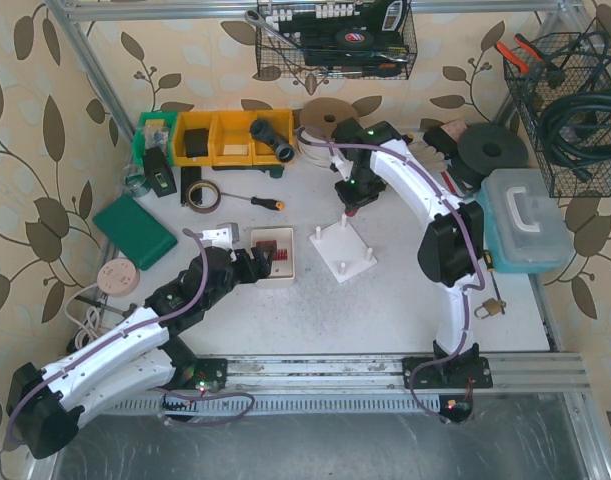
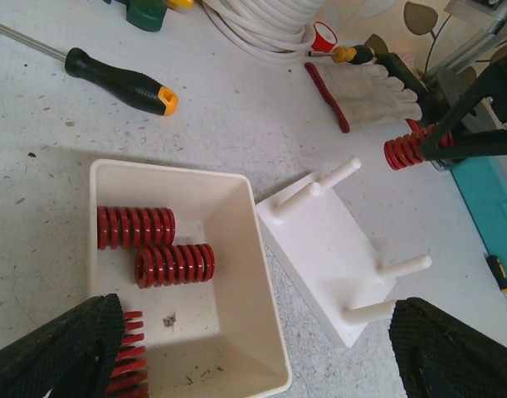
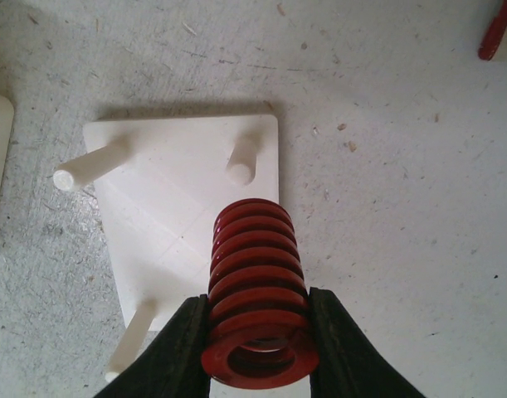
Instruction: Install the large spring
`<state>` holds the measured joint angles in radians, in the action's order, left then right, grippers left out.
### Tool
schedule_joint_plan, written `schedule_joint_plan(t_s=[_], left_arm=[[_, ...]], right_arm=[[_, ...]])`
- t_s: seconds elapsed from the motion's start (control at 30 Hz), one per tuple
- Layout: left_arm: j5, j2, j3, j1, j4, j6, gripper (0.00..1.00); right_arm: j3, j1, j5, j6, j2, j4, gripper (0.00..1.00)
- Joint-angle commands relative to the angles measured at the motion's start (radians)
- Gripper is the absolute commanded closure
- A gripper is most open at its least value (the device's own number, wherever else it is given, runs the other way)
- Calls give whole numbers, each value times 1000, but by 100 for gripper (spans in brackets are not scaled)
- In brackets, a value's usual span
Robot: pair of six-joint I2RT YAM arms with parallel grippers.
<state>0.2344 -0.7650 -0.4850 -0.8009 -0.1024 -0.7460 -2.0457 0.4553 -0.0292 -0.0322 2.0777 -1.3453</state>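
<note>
While the right claw (image 3: 257,336) pinches the spring (image 3: 255,265), centre its bore over a peg (image 3: 241,162).
Descend plumb; left claw (image 2: 257,348) spread, idle.

Third spring (image 2: 133,358) half behind left fingers (image 2: 62,348)

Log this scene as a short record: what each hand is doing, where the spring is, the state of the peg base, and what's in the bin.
Right hand: shut on a red spring, near the peg base
Left hand: open, empty, at the white bin
Base state: four pegs, all bare
Bin contents: at least three spare springs
Task status: held spring not yet on a peg
</note>
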Motion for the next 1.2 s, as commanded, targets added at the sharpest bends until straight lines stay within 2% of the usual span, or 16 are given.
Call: schedule_joint_plan(t_s=[0.0,0.63,1.17], left_arm=[[23,15,2,-14,37,-5,10],[37,-3,-2,-14,37,-14,10],[46,-10,-6,-14,30,-19,10]], right_arm=[[-31,0,29,20,35,-36,100],[-115,-1,24,29,124,-41,100],[-85,-1,47,26,151,-24,100]])
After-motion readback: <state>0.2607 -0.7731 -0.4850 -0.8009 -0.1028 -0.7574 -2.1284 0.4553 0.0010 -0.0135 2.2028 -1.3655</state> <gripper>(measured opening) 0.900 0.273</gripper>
